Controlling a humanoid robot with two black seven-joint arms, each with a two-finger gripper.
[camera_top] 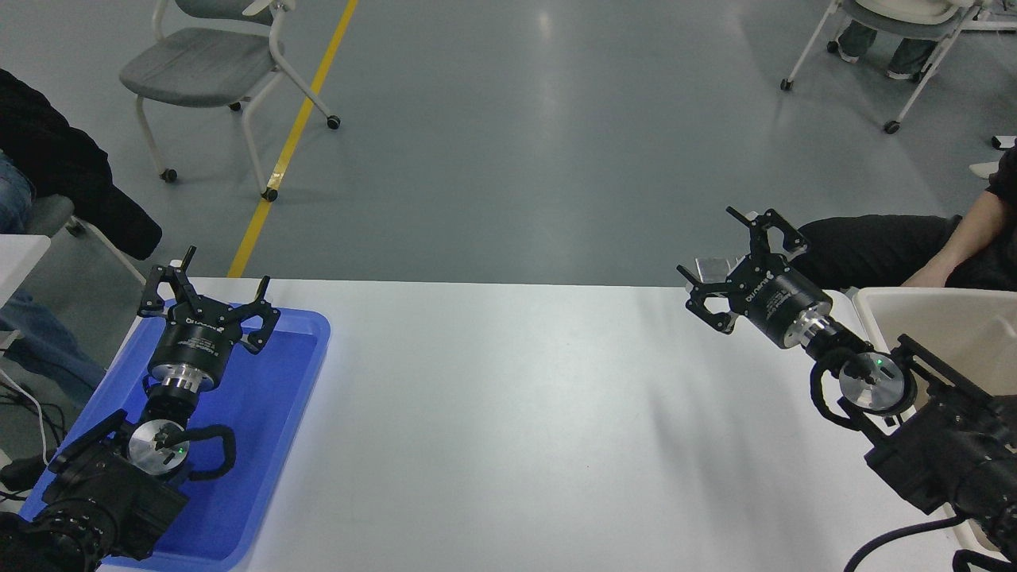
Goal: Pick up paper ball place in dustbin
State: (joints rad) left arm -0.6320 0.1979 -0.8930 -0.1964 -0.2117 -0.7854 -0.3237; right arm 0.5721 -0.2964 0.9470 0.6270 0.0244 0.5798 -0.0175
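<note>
The paper ball is not in view. The cream-beige dustbin (pixel 937 298) stands at the table's right edge, partly hidden by my right arm. My right gripper (pixel 719 250) is open and empty, held above the table's far right part, left of the dustbin, pointing away from me. My left gripper (pixel 208 280) is open and empty, parked over the blue tray (pixel 262 413) at the lower left.
A person sits at the far right behind the dustbin, with a dark-clad leg (pixel 874 246) and a bare forearm (pixel 949 250) close to my right gripper. Another person's dark sleeve (pixel 63 175) is at the far left. Wheeled chairs (pixel 214 71) stand on the floor beyond the white table (pixel 493 413).
</note>
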